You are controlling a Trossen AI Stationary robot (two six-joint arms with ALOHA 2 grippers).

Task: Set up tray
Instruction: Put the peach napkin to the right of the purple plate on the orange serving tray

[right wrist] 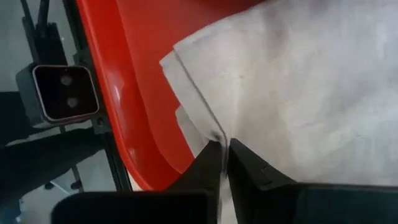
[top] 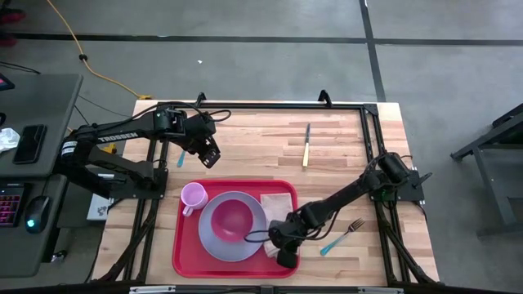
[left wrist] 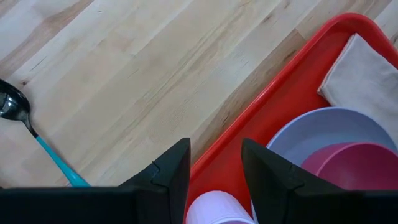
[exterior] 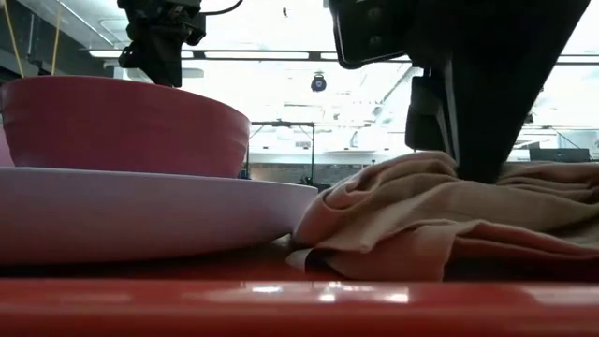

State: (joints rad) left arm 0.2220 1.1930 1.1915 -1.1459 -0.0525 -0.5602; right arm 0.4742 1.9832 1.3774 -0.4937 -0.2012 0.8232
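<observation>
Tray (top: 186, 255), red and low-rimmed, sits on my wooden worktop (top: 253, 139) toward the near edge, between the two arms. Inside it I see a lavender plate (top: 214, 243) with a pink bowl (top: 233, 217) resting on it, a small pink cup (top: 193, 196) standing at the plate's far left side, and a beige cloth napkin (top: 278, 208) lying along the tray's right part. My right pincer (top: 275, 242) is down over the napkin's near end, its fingers (right wrist: 208, 163) pressed together on a raised fold of the cloth. My left pincer (top: 212, 158) hangs above the bare wood just beyond the tray's far left corner, fingers (left wrist: 171, 171) spread and holding nothing. Outside the tray lie a teal-handled spoon (top: 181, 157) beside the left pincer, a yellow-handled knife (top: 306, 147) farther back, and a teal-handled fork (top: 341, 235) to the tray's right.
</observation>
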